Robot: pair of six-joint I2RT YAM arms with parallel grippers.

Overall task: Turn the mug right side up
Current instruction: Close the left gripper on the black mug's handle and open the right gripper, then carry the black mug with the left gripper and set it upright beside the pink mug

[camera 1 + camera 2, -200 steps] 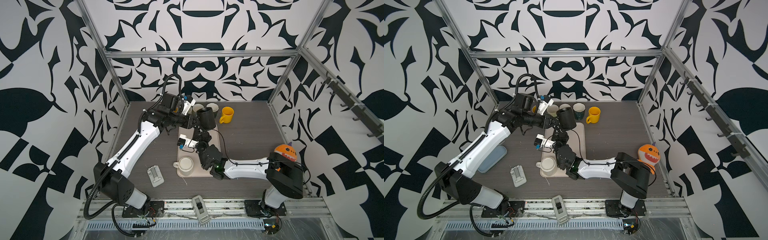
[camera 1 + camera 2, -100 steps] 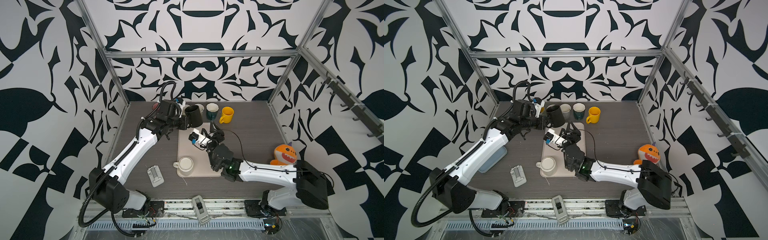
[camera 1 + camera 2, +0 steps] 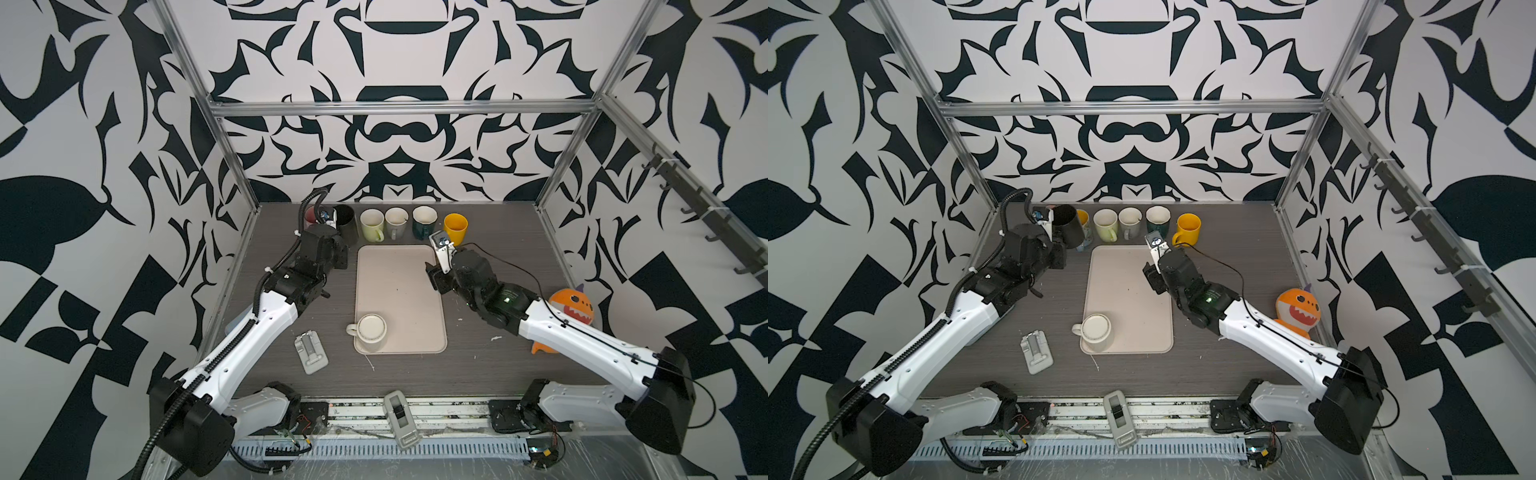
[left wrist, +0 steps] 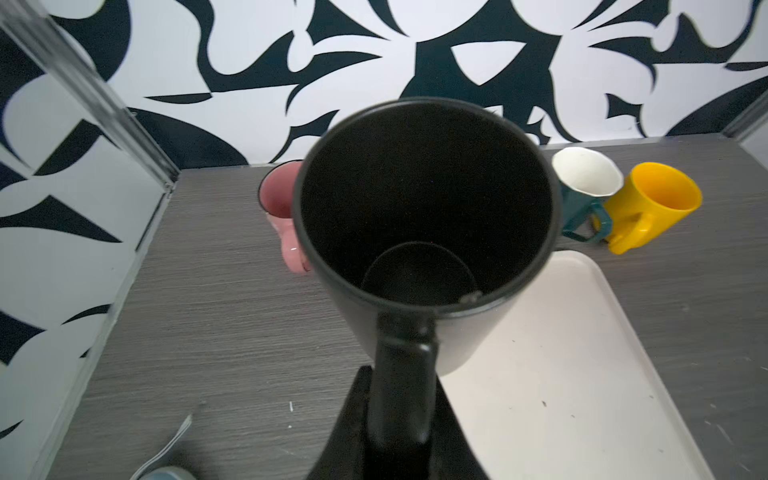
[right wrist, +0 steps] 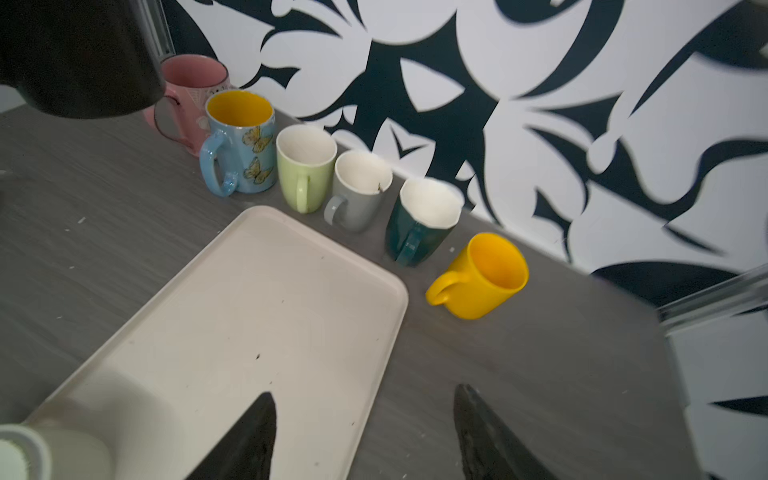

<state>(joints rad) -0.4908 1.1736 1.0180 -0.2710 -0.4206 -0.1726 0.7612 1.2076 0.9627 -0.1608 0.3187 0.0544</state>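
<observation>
Setting down the righted mug. Your left gripper (image 4: 401,419) is clamped on the handle of the black mug (image 4: 424,199). The mug hangs mouth upward at the far left of the table (image 3: 498,270), close to the pink mug (image 4: 279,195) and just outside the far left corner of the tray (image 3: 399,266). Your right gripper (image 5: 365,415) stands with jaws apart and empty above the tray's right edge.

**Technique.**
- The turn itself appears complete; what remains is probably the placement.
- Lower the mug straight down with its base level.
- Choose bare table beside the row, since the neighbouring mugs stand close enough to be knocked.
- A grip on the handle alone likely lets the body swing, so descend slowly.
- Part the jaws only once the base sits flat.
- Leave your right arm where it is, well apart from the black mug.

**Views compared.**
- The left wrist view alone shows the fingers (image 4: 353,419) pinching the handle and the mug's empty interior.
- The mug's bulk in that view hides most of the row.
- The right wrist view supplies what is hidden there: the blue butterfly mug (image 5: 241,141) and the green mug (image 5: 305,166), standing side by side.
- It also shows the black mug's underside apparently clear of the table.
- Both top views add the cream mug (image 3: 371,328), bottom up on the tray's near left corner, which the right wrist view shows only as a blur.
</observation>
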